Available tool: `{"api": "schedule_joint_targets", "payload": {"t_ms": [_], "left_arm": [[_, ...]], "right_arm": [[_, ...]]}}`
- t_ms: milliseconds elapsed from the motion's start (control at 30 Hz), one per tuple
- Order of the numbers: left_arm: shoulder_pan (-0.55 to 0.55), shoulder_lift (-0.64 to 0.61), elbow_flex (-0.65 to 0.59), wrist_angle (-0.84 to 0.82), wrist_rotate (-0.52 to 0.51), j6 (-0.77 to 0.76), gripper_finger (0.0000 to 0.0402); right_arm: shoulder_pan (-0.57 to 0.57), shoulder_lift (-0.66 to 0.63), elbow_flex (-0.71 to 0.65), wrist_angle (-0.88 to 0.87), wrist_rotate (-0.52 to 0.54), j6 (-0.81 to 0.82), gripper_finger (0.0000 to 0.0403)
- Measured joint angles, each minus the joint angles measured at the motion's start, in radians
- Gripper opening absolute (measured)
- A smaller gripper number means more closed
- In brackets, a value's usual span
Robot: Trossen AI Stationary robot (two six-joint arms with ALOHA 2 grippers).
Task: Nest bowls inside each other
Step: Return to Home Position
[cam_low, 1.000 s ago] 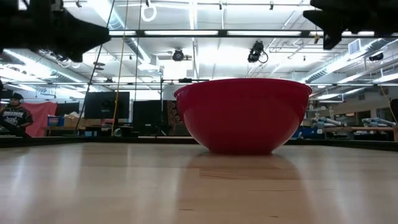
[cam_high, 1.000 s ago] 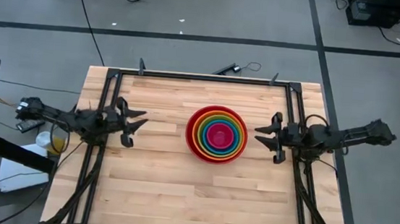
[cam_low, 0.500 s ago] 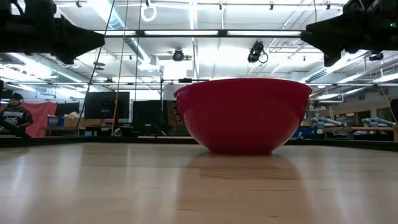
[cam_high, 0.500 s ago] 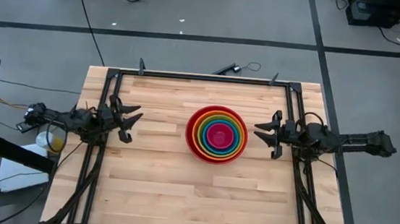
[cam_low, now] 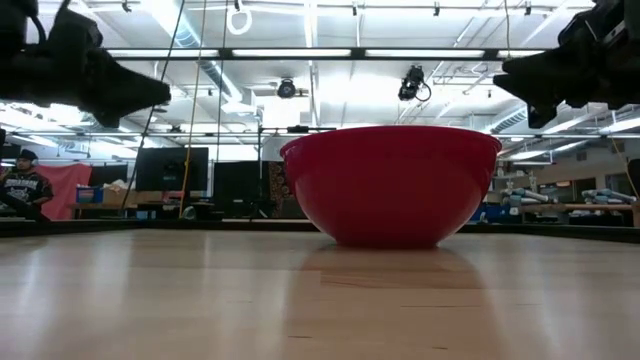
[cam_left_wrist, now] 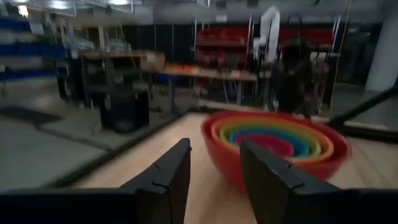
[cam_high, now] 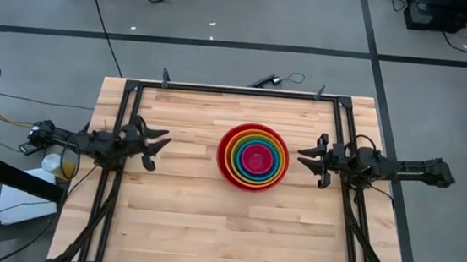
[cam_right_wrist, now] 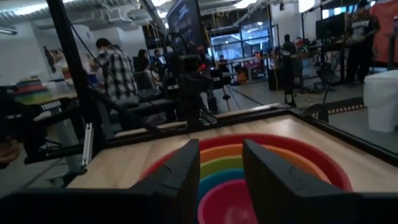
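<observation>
The bowls stand nested at the table's middle: red outermost, then orange, yellow, green and blue rings, with magenta-pink innermost. The red bowl rests on its base on the wood. My left gripper hovers open at the table's left side, pointing level at the stack. At the right side my right gripper is also open and faces the stack. Neither has anything between its fingers, and both hang above the tabletop in the low view.
Black frame rails run along the table's left, right and far sides. Bare wood lies between the stack and the near edge. People stand in the room beyond the table.
Both grippers have sunk lower above the table, each staying at its own side and still pointing at the stack. The nested bowls have not moved.
</observation>
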Motion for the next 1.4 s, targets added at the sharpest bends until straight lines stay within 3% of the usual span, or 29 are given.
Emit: {"api": "schedule_joint_targets", "payload": {"t_ms": [267,467,700,1100,1300,1400], "left_arm": [[0.000,0.002,0.000,-0.031,0.028,-0.052,0.0141],[0.000,0.000,0.003,-0.013,0.074,0.018,0.0141],[0.006,-0.001,0.043,-0.034,0.284,0.080,0.0141],[0.138,0.008,0.000,0.031,0.462,0.014,0.0141],[0.183,0.008,-0.001,-0.030,0.379,-0.063,0.0141],[0.206,0.026,-0.001,-0.065,0.355,-0.096,0.0141]], "right_arm": [[-0.002,-0.020,-0.002,-0.027,-0.004,0.014,0.0126],[-0.001,-0.019,-0.002,0.000,-0.053,0.028,0.0126],[-0.001,-0.020,0.023,0.031,-0.060,-0.042,0.0126],[-0.001,-0.019,0.034,-0.005,-0.135,-0.059,0.0126],[-0.001,-0.019,0.034,-0.121,0.013,0.018,0.0122],[-0.002,-0.019,0.007,-0.153,0.025,0.050,0.0117]]}}
